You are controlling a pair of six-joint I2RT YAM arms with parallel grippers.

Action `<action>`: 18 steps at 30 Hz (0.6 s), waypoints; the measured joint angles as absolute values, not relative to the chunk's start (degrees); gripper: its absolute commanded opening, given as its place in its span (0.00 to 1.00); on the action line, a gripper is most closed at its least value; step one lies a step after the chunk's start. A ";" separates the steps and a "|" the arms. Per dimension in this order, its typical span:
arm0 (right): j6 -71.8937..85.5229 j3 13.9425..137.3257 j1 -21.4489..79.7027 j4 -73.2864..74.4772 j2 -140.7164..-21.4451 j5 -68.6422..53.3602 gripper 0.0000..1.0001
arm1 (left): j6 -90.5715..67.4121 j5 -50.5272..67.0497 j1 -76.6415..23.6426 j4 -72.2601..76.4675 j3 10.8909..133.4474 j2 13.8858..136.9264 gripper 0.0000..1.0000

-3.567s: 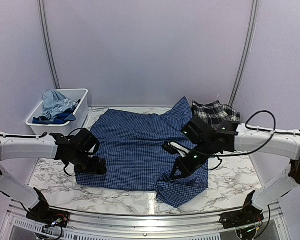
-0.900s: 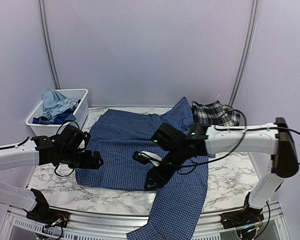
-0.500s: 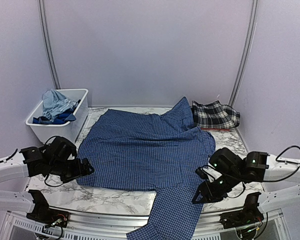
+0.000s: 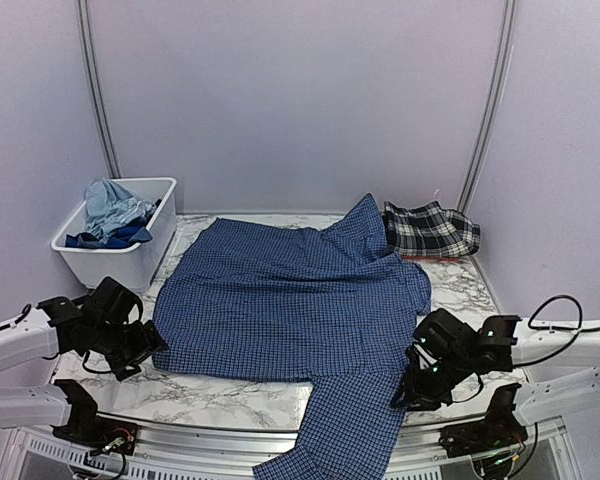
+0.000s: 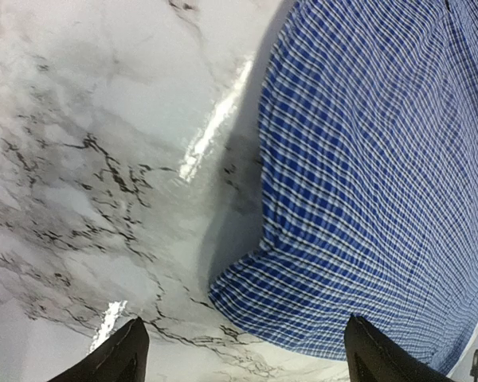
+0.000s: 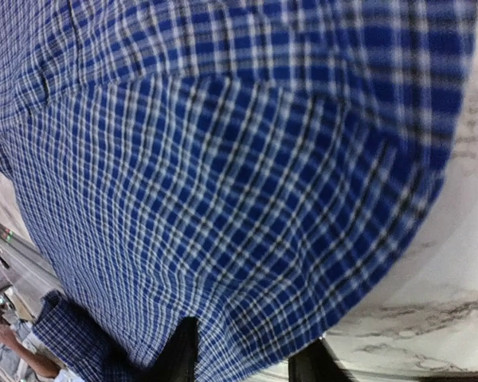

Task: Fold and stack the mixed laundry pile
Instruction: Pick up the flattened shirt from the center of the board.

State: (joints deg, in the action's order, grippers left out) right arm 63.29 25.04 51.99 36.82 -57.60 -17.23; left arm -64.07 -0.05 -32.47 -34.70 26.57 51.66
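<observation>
Gaping, released, over the surface (image 5: pixel 80 159) beside the shirt (image 4: pixel 290 300), the left claw (image 5: pixel 243 354) holds nothing; I cannot tell the right claw's (image 6: pixel 247 358) state.

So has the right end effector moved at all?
Yes. The right end effector has swung from over the middle of the shirt out to the right, farther from the white bin.

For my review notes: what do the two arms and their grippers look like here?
The left arm and right arm share white tubular links with black joint housings. The left gripper and right gripper are black, each with two tapering fingers. Thin black cables loop along the arms.
</observation>
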 measured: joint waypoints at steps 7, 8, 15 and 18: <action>62.83 24.97 48.27 35.42 -55.31 -16.73 0.00 | -63.26 3.81 -26.39 -35.00 25.93 51.37 0.59; 62.83 24.97 48.18 35.38 -54.68 -16.73 0.00 | -63.18 4.36 -26.35 -35.00 25.89 51.29 0.57; 62.67 24.97 47.97 34.83 -53.04 -16.51 0.00 | -63.05 7.97 -26.28 -33.26 22.48 50.19 0.50; 62.50 25.04 47.97 34.70 -53.04 -16.43 0.00 | -63.02 8.64 -26.28 -32.36 20.69 50.15 0.50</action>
State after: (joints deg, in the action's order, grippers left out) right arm 62.50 25.04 47.97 34.70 -53.04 -16.43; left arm -63.02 8.64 -26.28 -32.36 20.69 50.15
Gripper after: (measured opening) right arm 0.004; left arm 0.501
